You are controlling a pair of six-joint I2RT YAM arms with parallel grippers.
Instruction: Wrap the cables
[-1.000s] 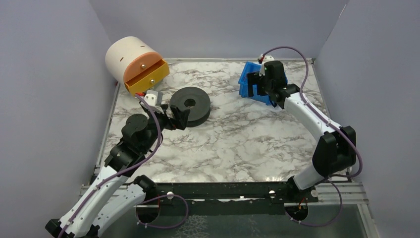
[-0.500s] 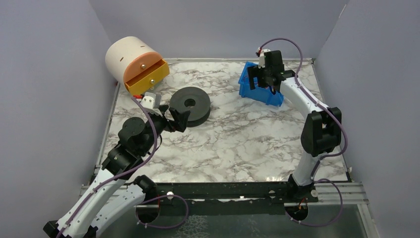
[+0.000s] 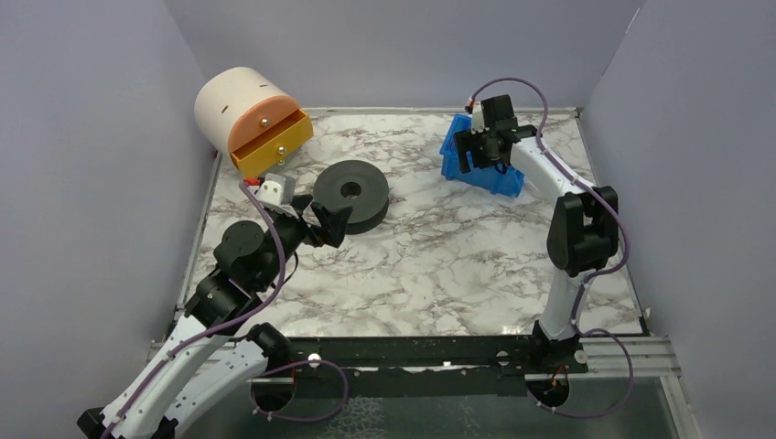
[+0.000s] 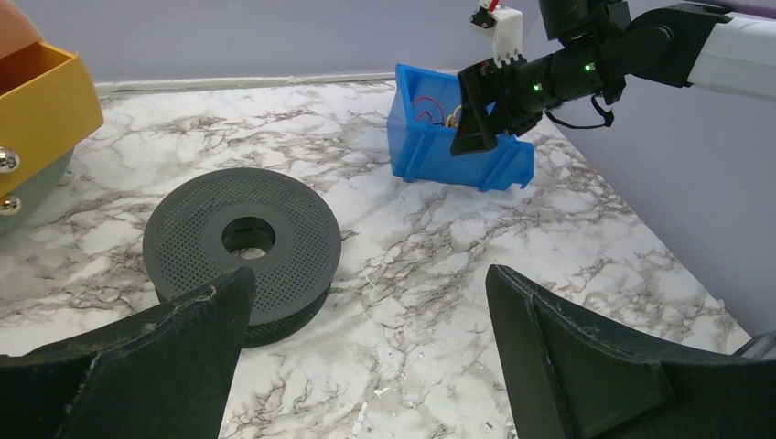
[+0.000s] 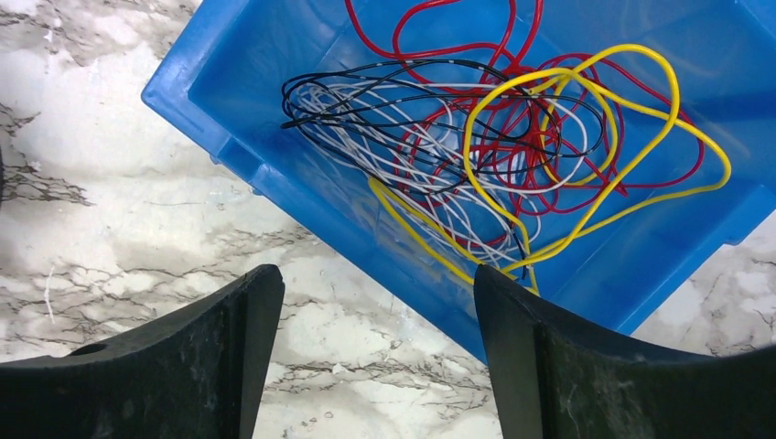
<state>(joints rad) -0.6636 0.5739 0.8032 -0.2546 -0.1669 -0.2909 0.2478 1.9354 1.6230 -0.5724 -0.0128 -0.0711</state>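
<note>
The cables point(image 5: 512, 146) lie as a loose tangle of thin yellow, red, black and white wire loops inside a blue bin point(image 5: 229, 137). My right gripper point(image 5: 375, 279) hangs open over the bin's near wall, with nothing between its fingers. From above, that gripper point(image 3: 480, 146) is at the back right, over the bin point(image 3: 499, 178). My left gripper point(image 4: 371, 274) is open and empty above the marble, just in front of a black perforated spool point(image 4: 293, 229). The top view shows the left gripper point(image 3: 329, 221) at the front edge of the spool point(image 3: 371, 201). A red wire point(image 4: 423, 101) shows in the bin point(image 4: 430, 155).
A cream cylinder point(image 3: 233, 105) with an open yellow-orange drawer point(image 3: 272, 142) stands at the back left; the drawer point(image 4: 46, 91) also shows in the left wrist view. Purple walls close in the table on three sides. The black rail with the arm bases runs along the near edge.
The right arm has lowered its gripper over the blue bin, and its jaws have narrowed a little. The left arm has barely shifted.
</note>
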